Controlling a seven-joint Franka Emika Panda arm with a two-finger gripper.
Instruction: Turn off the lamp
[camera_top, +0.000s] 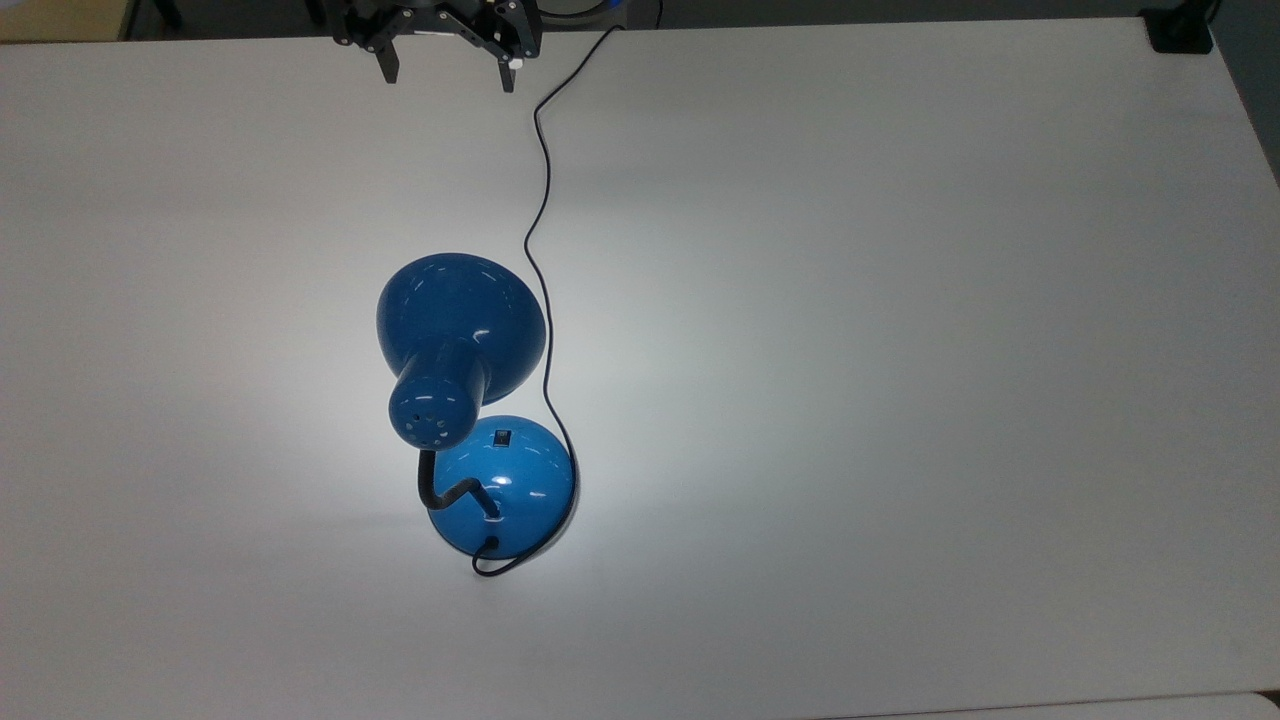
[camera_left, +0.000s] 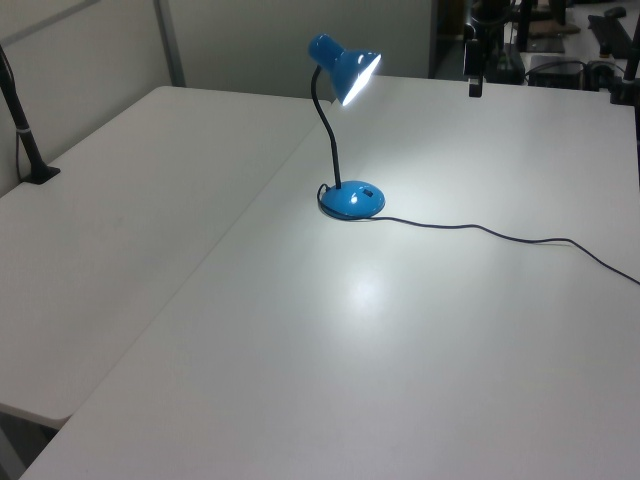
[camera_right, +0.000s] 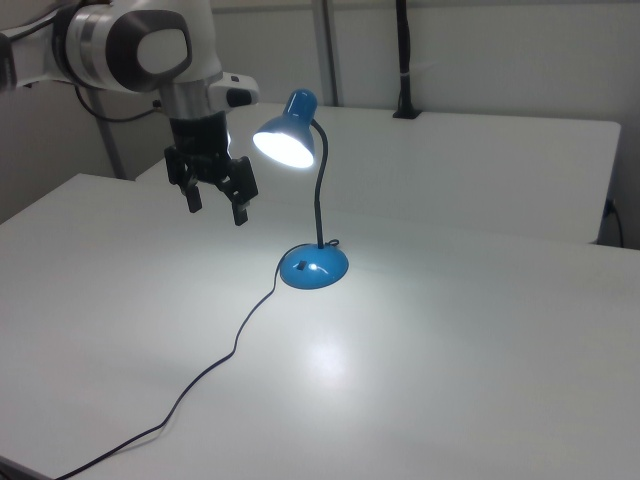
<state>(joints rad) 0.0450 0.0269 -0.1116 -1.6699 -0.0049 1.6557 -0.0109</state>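
Observation:
The blue lamp (camera_top: 462, 330) stands mid-table and is lit, throwing a bright patch on the white table (camera_top: 900, 350). Its round base (camera_top: 520, 485) (camera_left: 354, 200) (camera_right: 314, 268) carries a small black switch (camera_top: 502, 437). A black bendy neck (camera_right: 321, 190) rises to the shade (camera_left: 348, 66) (camera_right: 290, 135). A thin black cord (camera_top: 545, 200) runs from the base towards the far edge in the top view. My gripper (camera_top: 448, 78) (camera_right: 217, 208) hangs open, high above the table, well away from the base, with nothing between its fingers.
A second white table (camera_left: 120, 200) adjoins at the left view's left, with a black clamped post (camera_left: 25, 130) on it. The same black post (camera_right: 404, 60) stands at the back in the right view. A black block (camera_top: 1180, 30) sits at the table's corner.

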